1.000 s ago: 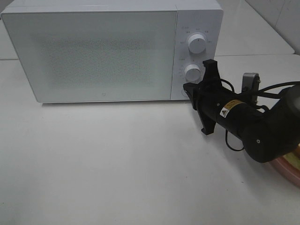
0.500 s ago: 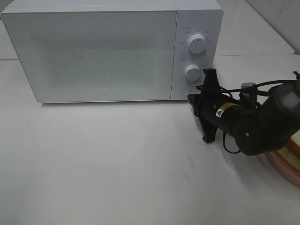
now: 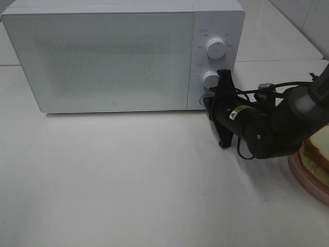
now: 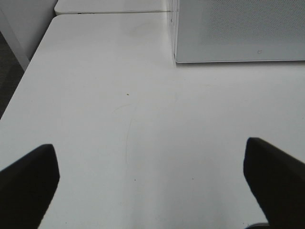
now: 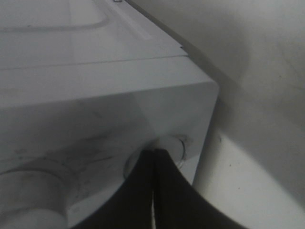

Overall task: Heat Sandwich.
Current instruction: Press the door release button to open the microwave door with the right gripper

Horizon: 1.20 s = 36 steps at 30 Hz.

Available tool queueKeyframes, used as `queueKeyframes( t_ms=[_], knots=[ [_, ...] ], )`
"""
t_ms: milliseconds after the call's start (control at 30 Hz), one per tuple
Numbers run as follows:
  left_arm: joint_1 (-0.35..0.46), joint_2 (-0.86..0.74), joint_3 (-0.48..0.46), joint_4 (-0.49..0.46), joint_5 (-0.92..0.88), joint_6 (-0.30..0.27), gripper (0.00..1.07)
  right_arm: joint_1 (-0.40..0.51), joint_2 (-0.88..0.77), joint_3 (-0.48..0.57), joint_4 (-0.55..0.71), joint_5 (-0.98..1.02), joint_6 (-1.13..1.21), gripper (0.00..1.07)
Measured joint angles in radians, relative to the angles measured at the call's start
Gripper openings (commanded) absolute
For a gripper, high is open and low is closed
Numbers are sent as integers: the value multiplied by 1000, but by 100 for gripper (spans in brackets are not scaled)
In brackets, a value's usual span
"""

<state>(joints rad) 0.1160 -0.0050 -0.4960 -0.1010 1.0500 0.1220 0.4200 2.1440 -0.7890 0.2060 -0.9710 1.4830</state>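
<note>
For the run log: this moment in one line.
right gripper: shut, at microwave button | left gripper: open, over table | microwave door: closed | sandwich: on plate

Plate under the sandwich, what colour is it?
The plate is pink; the exterior high view shows it best.

The right end effector (image 3: 207, 101) touches the microwave's (image 3: 113, 56) button (image 5: 174, 145); behind that end effector, the sandwich (image 3: 316, 154) lies on a plate (image 3: 306, 179) on the desk (image 3: 128, 180).

We see only part of the sandwich (image 3: 318, 149) and pink plate (image 3: 304, 172), right of the microwave (image 3: 113, 56): the right arm (image 3: 267, 131) covers one side, the picture's edge cuts the other. The microwave's dial markings (image 3: 226, 35) are too small to read.
</note>
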Motion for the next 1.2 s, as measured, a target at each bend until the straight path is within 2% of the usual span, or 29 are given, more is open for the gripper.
queueKeyframes(
  t_ms=[667, 1200],
  knots=[
    [0, 0, 0, 0, 0, 0, 98, 17, 25, -42, 58, 3, -73, 0],
    [0, 0, 0, 0, 0, 0, 98, 24, 35, -42, 101, -36, -14, 0]
  ],
)
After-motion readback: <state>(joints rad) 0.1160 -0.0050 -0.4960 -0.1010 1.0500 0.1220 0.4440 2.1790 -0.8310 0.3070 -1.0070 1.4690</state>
